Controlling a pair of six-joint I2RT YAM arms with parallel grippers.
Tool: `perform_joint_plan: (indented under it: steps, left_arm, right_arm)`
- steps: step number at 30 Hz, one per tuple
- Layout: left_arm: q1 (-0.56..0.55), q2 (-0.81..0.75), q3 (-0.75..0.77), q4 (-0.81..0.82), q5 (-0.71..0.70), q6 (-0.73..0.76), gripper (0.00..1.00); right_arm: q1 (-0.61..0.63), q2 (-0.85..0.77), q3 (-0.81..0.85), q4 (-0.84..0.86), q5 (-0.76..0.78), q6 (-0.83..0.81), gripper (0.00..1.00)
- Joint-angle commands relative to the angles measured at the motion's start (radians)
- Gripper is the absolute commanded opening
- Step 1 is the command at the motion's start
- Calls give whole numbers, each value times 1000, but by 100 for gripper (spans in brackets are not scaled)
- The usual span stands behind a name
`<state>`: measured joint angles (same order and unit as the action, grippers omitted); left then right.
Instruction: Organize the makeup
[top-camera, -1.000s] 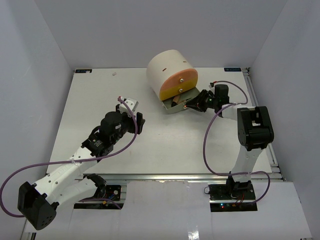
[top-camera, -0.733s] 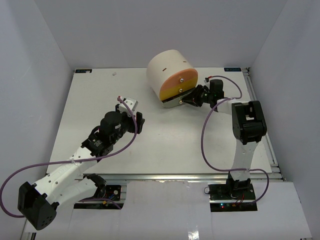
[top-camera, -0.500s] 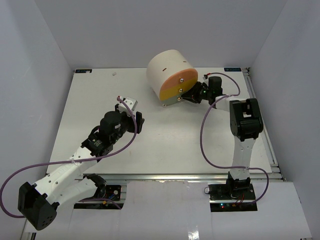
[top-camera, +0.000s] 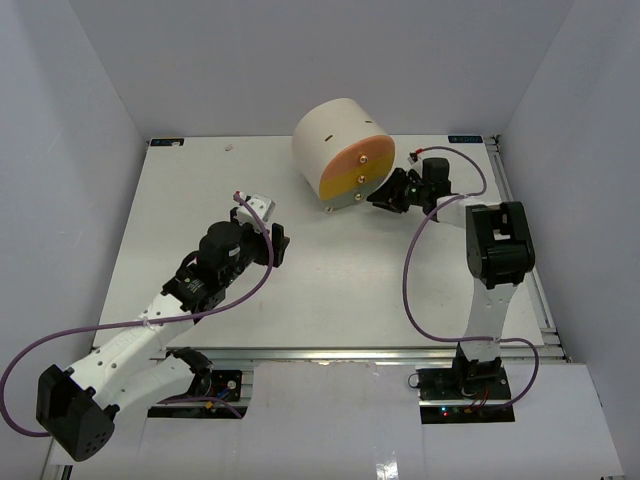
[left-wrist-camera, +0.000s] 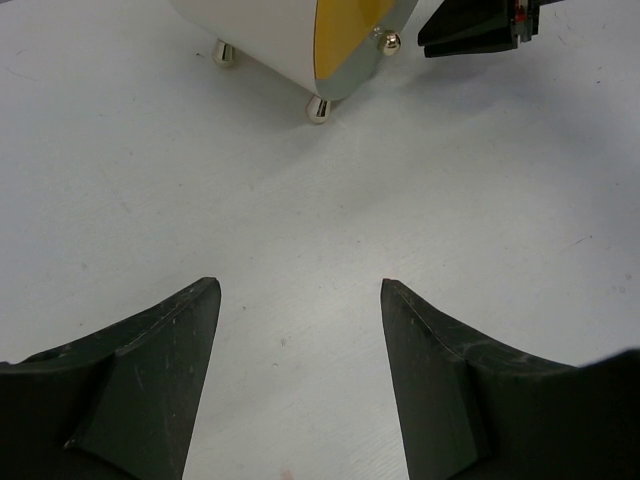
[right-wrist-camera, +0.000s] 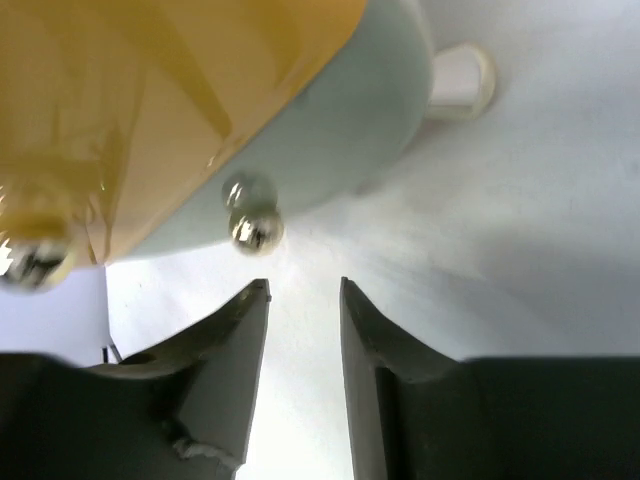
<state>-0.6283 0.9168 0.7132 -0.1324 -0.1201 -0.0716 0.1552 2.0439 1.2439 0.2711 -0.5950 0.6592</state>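
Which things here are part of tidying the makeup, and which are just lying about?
Job: drawer drum, its lowest knob, right fingers near it. No makeup in sight.
Lying about: white speck on the table; left fingers, open.

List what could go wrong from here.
The right gripper, jaws slightly apart and empty, sits just off the grey drawer's knob; a stray move could snag it. The drum stands on small ball feet, so a bump might slide it.
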Motion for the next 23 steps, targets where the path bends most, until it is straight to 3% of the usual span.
perform_joint_plan:
  steps: [1, 2, 3, 7, 10, 16, 23]
  left_arm:
    - [7, -30, 5, 23, 71, -14, 80]
    - [7, -35, 6, 23, 86, -19, 81]
    - [7, -39, 5, 23, 98, -22, 86]
    - [7, -64, 0, 29, 139, -34, 98]
    - [7, -82, -3, 33, 161, -46, 98]
    - [7, -91, -15, 43, 160, -57, 98]
    - [7, -91, -36, 53, 139, -66, 98]
  right_arm:
    - [-51, -255, -55, -143, -59, -365, 78]
    - [-57, -285, -61, -214, -79, -452, 88]
    - [-67, -337, -64, -275, -92, -513, 90]
    - [-90, -552, -130, -457, -90, -720, 90]
    - [-95, -785, -222, -495, -4, -824, 90]
    - [-97, -1077, -315, -589, 130, -786, 90]
    - [-98, -1292, -422, -579, 276, -816, 90]
